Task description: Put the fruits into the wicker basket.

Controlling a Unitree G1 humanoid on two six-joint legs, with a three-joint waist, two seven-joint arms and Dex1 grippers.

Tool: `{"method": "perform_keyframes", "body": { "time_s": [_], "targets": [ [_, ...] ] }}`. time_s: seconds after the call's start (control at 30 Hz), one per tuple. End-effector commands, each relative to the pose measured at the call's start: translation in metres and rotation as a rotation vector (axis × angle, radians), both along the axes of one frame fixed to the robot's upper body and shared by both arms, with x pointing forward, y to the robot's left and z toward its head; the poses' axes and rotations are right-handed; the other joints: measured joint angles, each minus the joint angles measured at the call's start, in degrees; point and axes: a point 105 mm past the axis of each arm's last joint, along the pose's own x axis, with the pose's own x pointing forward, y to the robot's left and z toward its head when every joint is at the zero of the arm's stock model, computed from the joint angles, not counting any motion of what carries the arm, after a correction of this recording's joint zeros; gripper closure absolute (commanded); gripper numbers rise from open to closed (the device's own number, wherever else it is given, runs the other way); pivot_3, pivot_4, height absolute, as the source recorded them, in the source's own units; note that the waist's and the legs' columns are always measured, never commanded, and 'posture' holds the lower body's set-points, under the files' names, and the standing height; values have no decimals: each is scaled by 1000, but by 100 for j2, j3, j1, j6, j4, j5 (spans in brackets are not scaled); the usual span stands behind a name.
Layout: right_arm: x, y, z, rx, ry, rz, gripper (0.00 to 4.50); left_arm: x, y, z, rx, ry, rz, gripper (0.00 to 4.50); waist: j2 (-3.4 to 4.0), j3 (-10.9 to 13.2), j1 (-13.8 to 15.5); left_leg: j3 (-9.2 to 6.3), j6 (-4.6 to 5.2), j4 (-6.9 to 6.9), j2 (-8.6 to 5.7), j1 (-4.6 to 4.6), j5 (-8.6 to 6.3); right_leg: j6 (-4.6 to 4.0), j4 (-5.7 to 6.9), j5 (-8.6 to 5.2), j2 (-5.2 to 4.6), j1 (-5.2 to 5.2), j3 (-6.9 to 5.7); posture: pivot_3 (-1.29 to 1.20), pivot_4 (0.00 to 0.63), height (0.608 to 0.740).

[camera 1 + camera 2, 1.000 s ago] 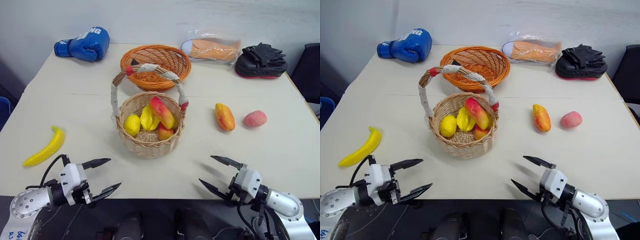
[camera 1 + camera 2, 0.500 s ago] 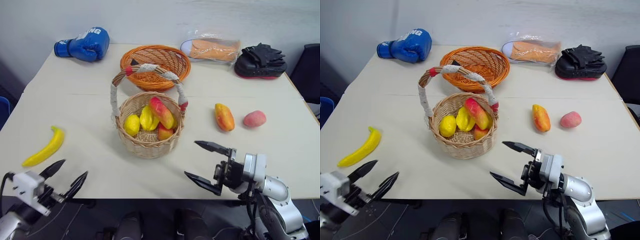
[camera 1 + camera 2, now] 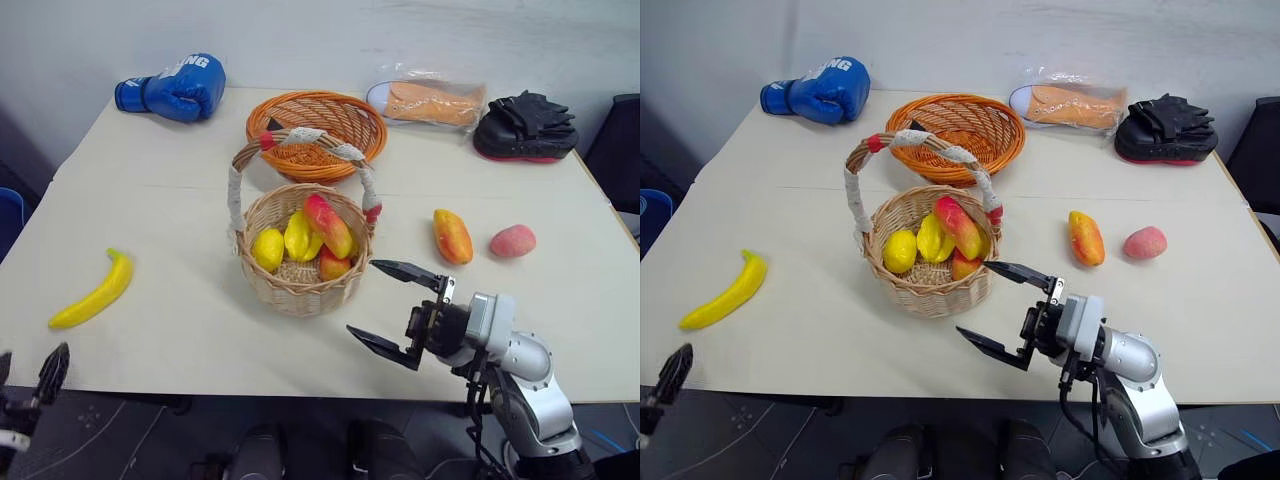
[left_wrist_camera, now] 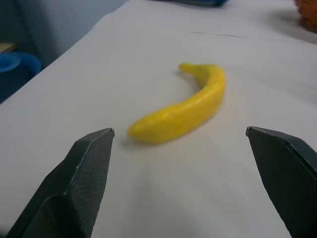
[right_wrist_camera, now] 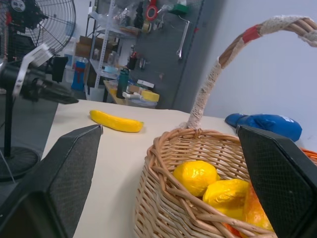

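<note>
The wicker basket stands mid-table and holds a lemon-like piece, another yellow piece and a mango. A banana lies near the table's left edge. A second mango and a peach lie to the basket's right. My right gripper hovers open and empty just right of the basket, pointing at it. My left gripper is open and empty off the front left corner. In the left wrist view the banana lies ahead between its fingers.
Behind the basket sits a shallow orange woven bowl. A blue boxing glove lies at the back left. A plastic-wrapped orange item and a black padded mitt lie at the back right. The table's front edge runs just ahead of both arms.
My left gripper swung out to the left, off the table's front corner, and now faces the banana. My right gripper rose and moved left toward the basket. Both stayed open.
</note>
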Motion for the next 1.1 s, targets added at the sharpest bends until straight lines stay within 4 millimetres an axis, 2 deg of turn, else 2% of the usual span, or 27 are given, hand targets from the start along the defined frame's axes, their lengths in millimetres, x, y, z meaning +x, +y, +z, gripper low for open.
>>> {"method": "perform_keyframes", "body": {
  "time_s": [0.03, 0.1, 0.17, 0.27, 0.33, 0.43, 0.57, 0.7, 0.8, 0.9, 1.0, 1.1],
  "targets": [
    [-2, 2, 7, 15, -42, -3, 41, 26, 7, 3, 109, 151, -95, 0, 5, 3, -6, 4, 1, -1, -2, 1, 0, 0, 3, 0, 0, -4, 2, 0, 150, 740],
    [-2, 3, 8, 14, -41, -2, 41, 47, 10, 5, 161, 254, -151, 0, 5, 3, -10, 6, -3, -1, 4, -2, 2, -4, 11, -2, 43, -13, 5, 0, 150, 740],
    [-3, 3, 7, 8, -39, -5, 41, 59, 9, 2, 220, 353, -203, 0, 4, 2, -13, 10, -10, -3, 11, -1, 2, -7, 17, -4, 52, -21, 14, 0, 150, 740],
    [-4, 3, 6, 2, -34, -13, 41, 70, 16, -4, 203, 444, -208, 0, 8, 4, -59, 34, -14, -23, 10, 1, 3, -7, 17, -4, 52, -38, 38, 0, 150, 740],
    [-4, 2, 5, -1, -32, -23, 41, 74, 12, -9, 163, 492, -261, 0, 4, 3, -103, 46, -32, -35, 13, -4, 10, -7, 21, -4, 56, -60, 45, 0, 150, 740],
    [-3, 0, 4, -3, -32, -49, 0, 79, 13, -12, 120, 537, -300, 580, 4, 2, -151, 72, -59, -39, 17, -12, 22, -12, 36, -7, 62, -91, 44, 0, 150, 740],
    [0, -5, 6, -10, -47, -80, 0, 75, 14, -15, 110, 583, -342, 1794, 4, 3, -171, 97, -60, -35, 16, 0, 20, -12, 47, -7, 64, -98, 53, 0, 150, 740],
    [2, -17, 4, -81, -82, -99, 0, 69, 12, -6, 130, 571, -407, 3188, 4, 3, -153, 104, -45, -30, 24, 2, 10, -13, 56, -7, 59, -103, 63, 0, 150, 740],
    [3, -21, 5, -79, -74, -107, 0, 74, -12, 27, 45, 350, -544, 3965, 2, 2, -151, 104, -46, -31, 26, 2, 9, -13, 57, -7, 59, -105, 64, 0, 150, 740],
    [5, -27, 4, -82, -60, -132, 0, 55, -62, 61, -58, 252, -832, 4012, -7, 2, -153, 103, -48, -27, 31, 0, 9, -15, 60, -8, 58, -105, 64, 0, 150, 740],
    [7, -31, 3, -83, -46, -158, 0, 30, -106, 79, -67, 289, -1071, 4012, -3, 4, -156, 106, -58, -23, 25, 2, 13, -14, 62, -8, 48, -101, 72, 0, 150, 740],
    [9, -36, -1, -93, -30, -173, 0, 11, -150, 82, 36, 367, -1277, 4012, 1, 7, -155, 107, -59, -22, 24, 6, 14, -14, 64, -8, 50, -100, 77, 0, 150, 740]
  ]
}}
